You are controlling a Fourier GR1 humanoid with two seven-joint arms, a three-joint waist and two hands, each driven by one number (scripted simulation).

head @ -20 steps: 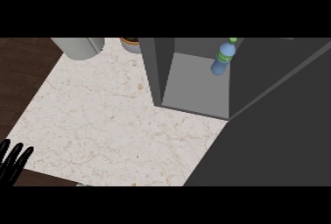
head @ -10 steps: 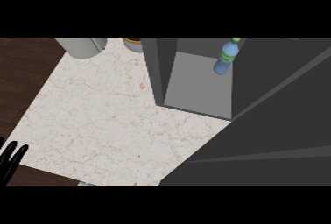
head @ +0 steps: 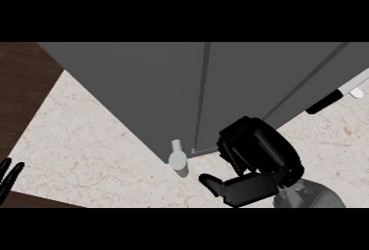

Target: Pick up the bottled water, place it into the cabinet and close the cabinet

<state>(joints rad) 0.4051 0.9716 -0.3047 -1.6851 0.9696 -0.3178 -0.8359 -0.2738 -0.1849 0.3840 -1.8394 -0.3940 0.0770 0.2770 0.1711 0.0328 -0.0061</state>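
While right hand (head: 258,163) presses curled against cabinet (head: 180,88), left hand (head: 9,173) rests apart.

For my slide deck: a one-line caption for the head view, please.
Right hand against the partly open cabinet door beside its handle; left hand rests at the counter's edge.

No text, label, brand, number or sign can be read anywhere in the head view. The grey cabinet (head: 216,83) doors are shown as plain surfaces with nothing printed on them. No marking is seen on the pale handle (head: 177,157) at the cabinet's lower edge. The speckled worktop (head: 86,146) carries no lettering, and none is found on the black right hand (head: 254,161).
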